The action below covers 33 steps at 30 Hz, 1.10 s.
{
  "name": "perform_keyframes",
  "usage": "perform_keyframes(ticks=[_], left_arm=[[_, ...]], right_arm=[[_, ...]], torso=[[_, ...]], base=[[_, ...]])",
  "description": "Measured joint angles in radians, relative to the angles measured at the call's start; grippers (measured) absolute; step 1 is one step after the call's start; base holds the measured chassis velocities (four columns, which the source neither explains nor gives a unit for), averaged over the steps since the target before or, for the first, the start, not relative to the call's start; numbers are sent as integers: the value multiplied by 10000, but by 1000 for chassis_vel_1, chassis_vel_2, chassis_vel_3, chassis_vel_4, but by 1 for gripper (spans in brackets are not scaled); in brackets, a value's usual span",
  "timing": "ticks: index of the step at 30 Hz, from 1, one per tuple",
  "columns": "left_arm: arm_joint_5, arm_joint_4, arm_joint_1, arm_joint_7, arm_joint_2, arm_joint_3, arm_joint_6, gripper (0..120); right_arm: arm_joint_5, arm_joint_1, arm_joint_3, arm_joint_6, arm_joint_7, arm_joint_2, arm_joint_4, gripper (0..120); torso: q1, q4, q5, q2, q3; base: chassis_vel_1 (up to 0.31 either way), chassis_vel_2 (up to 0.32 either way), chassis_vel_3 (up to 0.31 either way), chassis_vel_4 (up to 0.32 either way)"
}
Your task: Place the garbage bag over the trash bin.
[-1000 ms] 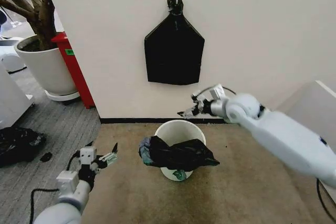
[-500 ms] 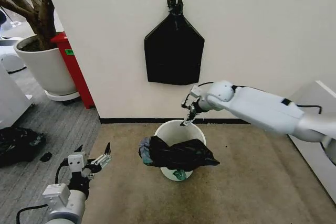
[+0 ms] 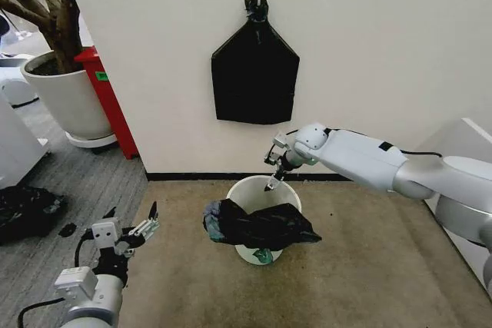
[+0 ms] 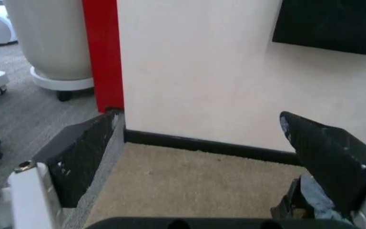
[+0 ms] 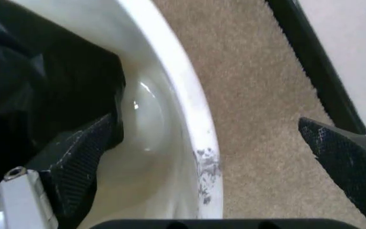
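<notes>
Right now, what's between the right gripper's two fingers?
The back rim of the trash bin. In the right wrist view the open right gripper straddles it: one finger inside by the garbage bag, the other over carpet.

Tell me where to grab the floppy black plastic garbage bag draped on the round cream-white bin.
Probably the garbage bag edge lying inside the trash bin, from above: the right gripper hangs open straddling the bare back rim, one finger already beside the bag.
</notes>
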Motion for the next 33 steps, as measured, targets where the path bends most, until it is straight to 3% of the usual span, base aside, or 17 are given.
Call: perform_keyframes(ticks=[9,22,25,30,33], left_arm=[[-15,-12,-107,75,44,88,-36,100],[45,-124,-127,114,-39,129,-179,100],[61,-145,-100,114,-62,125,-213,100],[110,-208,-54,109,-142,107,-263,100],[132,-221,-30,109,-160,105,-278,100]], right_arm=[[-97,-202,-79,5,12,121,-231,97],[-452,-297,14,10,-97,177,-467,47],[-452,-303,24,10,-83,162,-393,39],[-434,-325,112,9,-15,99,-222,16],[-368,-359,214,9,110,87,-203,10]], torso=[[0,-3,1,0,-1],[0,-3,1,0,-1],[0,-3,1,0,-1],[0,-3,1,0,0],[0,-2,1,0,0]], base=[[0,0,0,0],[0,0,0,0],[0,0,0,0],[0,0,0,0],[0,0,0,0]])
